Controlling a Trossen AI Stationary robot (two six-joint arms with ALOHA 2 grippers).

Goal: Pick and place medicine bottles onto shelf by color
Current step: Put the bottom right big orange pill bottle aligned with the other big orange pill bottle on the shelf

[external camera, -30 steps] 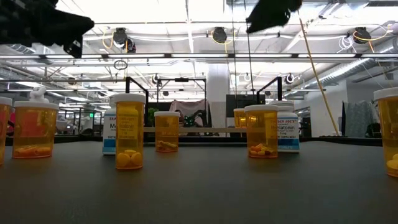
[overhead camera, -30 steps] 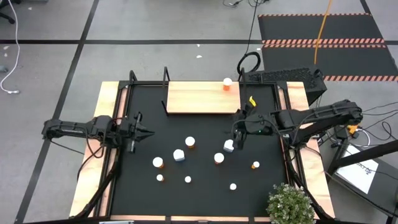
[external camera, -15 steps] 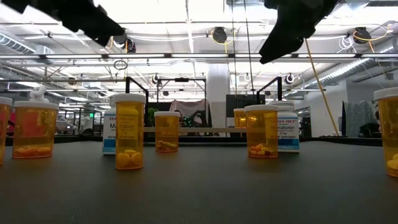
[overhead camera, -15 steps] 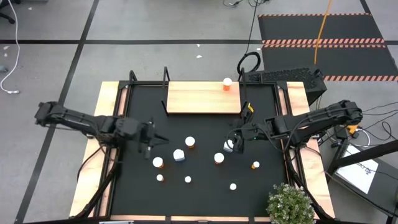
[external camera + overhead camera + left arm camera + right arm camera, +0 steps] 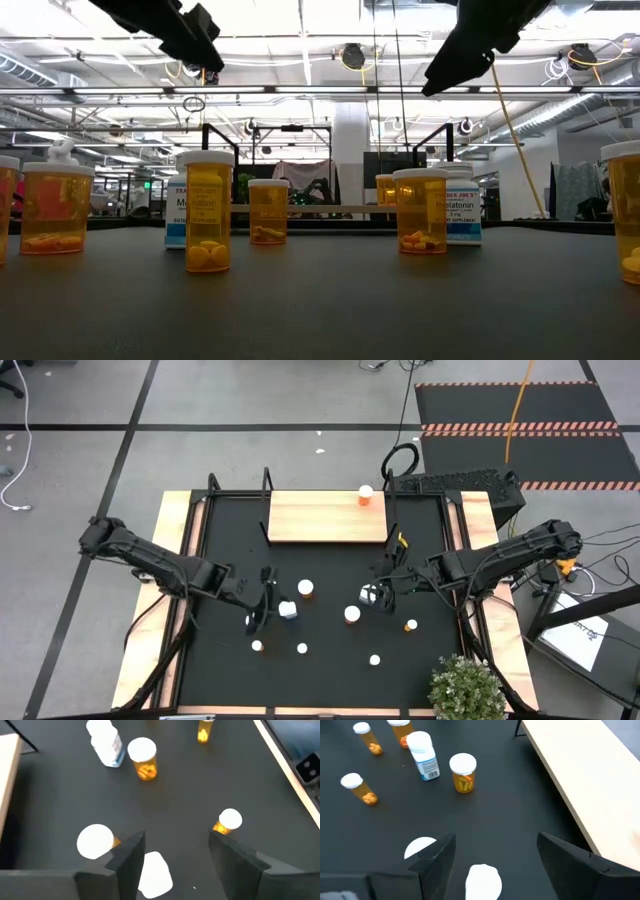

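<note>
Several medicine bottles stand upright on the black table top; most are orange with white caps. One orange bottle point(image 5: 366, 495) stands on the light-wood shelf point(image 5: 325, 517) at the far side. My left gripper point(image 5: 265, 603) hangs open over a white bottle point(image 5: 288, 609), whose cap point(image 5: 155, 875) shows between its fingers, with an orange bottle point(image 5: 95, 840) just beside. My right gripper point(image 5: 377, 596) hangs open over another white bottle point(image 5: 367, 594), whose cap point(image 5: 483, 882) lies between its fingers. An orange bottle point(image 5: 422, 847) stands next to that gripper.
More orange bottles stand near the front point(image 5: 257, 646) point(image 5: 302, 649) point(image 5: 375, 659) and right point(image 5: 411, 625), with one mid-table point(image 5: 306, 589). A potted plant point(image 5: 465, 688) sits at the near right corner. The shelf's black uprights point(image 5: 266, 510) rise at its ends.
My left gripper has swung from the table's left edge toward the middle and the near edge, ending over the left white bottle. My right gripper has moved a little toward the near edge and down over the right white bottle. No bottle has moved.
</note>
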